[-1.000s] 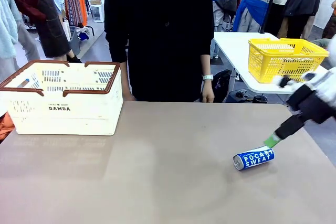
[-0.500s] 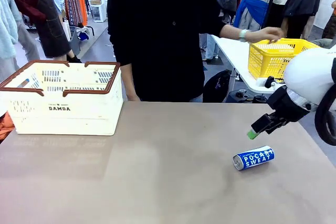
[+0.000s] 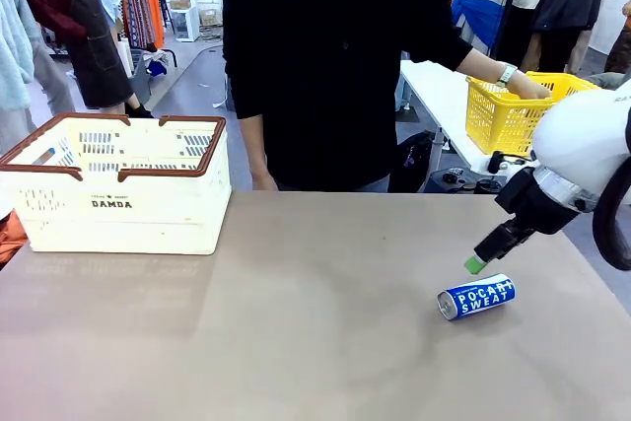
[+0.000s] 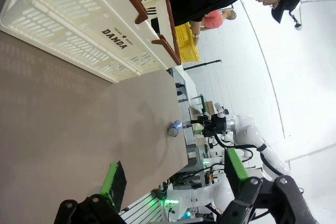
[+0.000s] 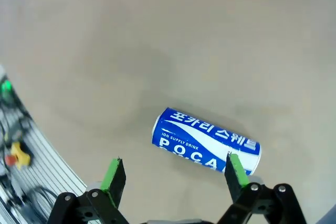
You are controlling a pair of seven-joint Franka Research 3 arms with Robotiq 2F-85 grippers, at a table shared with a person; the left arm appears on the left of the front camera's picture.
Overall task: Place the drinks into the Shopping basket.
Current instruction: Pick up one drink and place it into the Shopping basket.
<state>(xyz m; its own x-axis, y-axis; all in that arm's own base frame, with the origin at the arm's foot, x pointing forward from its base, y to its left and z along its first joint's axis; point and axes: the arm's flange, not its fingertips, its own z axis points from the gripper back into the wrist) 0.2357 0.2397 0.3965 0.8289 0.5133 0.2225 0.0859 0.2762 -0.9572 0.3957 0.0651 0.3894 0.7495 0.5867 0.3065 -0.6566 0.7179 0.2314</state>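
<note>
One blue-and-white Pocari Sweat can lies on its side at the table's right. My right gripper hangs just above and behind it. In the right wrist view that can lies between and ahead of the open green pads, untouched. The cream Shopping basket with brown rim stands at the far left. My left gripper is open and holds nothing, with the basket and the can far ahead of it. The green cans are out of view.
A person in black stands at the far edge, one hand on a yellow mesh basket on a white side table at the back right. The table's right edge is close to the can.
My right gripper drew back from the can's end, moved left and came lower. The person stepped right and reached to the yellow basket. The can has stayed put.
</note>
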